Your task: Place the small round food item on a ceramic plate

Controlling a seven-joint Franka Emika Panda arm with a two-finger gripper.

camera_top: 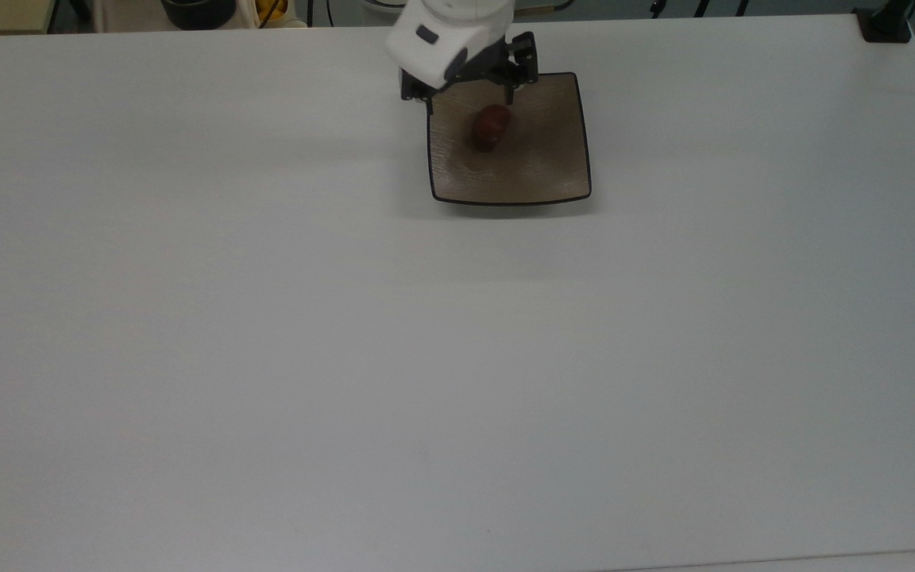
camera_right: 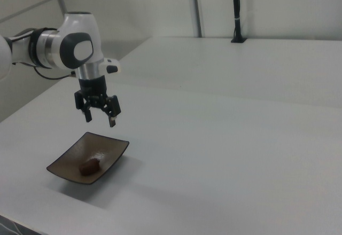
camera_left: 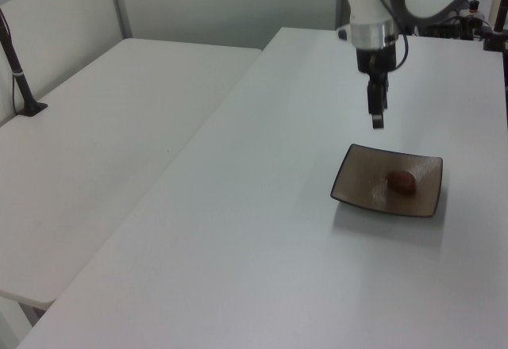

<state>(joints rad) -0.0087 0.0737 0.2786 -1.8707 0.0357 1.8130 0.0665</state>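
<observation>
The small round food item [camera_top: 491,127], a dark reddish-brown lump, lies on the square brown ceramic plate [camera_top: 553,171] near the table's far edge in the top view. It also rests on the plate [camera_left: 357,192] in the left view as a small lump [camera_left: 402,181], and in the right view the item [camera_right: 89,166] sits in the plate [camera_right: 109,150]. My gripper [camera_right: 100,118] hangs open above the plate, holding nothing. In the top view the gripper [camera_top: 469,89] is over the plate's far left corner; in the left view the gripper [camera_left: 377,117] is raised well above the plate.
The white table [camera_top: 457,357] stretches wide around the plate. A second white table [camera_left: 103,151] lies at the left view's left. A black post [camera_right: 235,10] stands at the table's far corner in the right view.
</observation>
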